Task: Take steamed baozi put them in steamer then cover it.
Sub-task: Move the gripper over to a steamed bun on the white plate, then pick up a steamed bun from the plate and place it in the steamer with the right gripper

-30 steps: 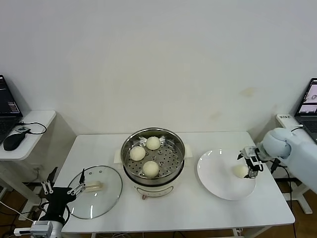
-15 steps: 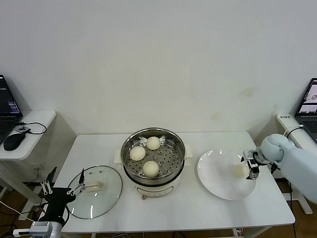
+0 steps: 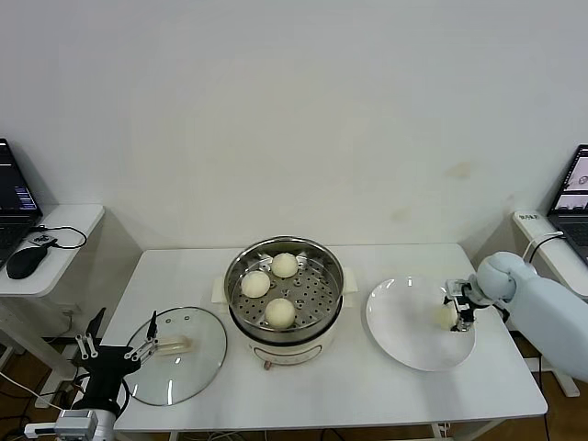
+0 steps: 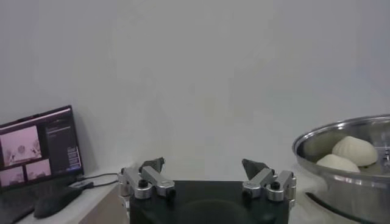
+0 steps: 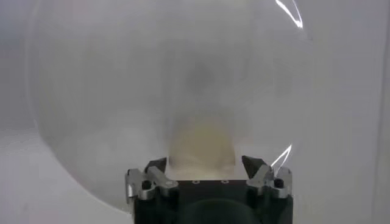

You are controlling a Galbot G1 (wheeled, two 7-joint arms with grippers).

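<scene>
Since a second ago the right gripper (image 3: 456, 310) has been drawn in around the last steamed baozi (image 3: 446, 315) on the smooth white plate (image 3: 404, 335), its fingers now starting to close but not yet against the bun's sides. The bun is round and matte cream; in the right wrist view it is blurred and partly hidden behind the gripper body. Well to that gripper's left, three more buns lie on the perforated tray of the shiny steel steamer (image 3: 323, 259). Beyond it the clear glass cover (image 3: 197, 358) lies flat, beside the left gripper (image 3: 115, 349), which is held wide apart and empty.
</scene>
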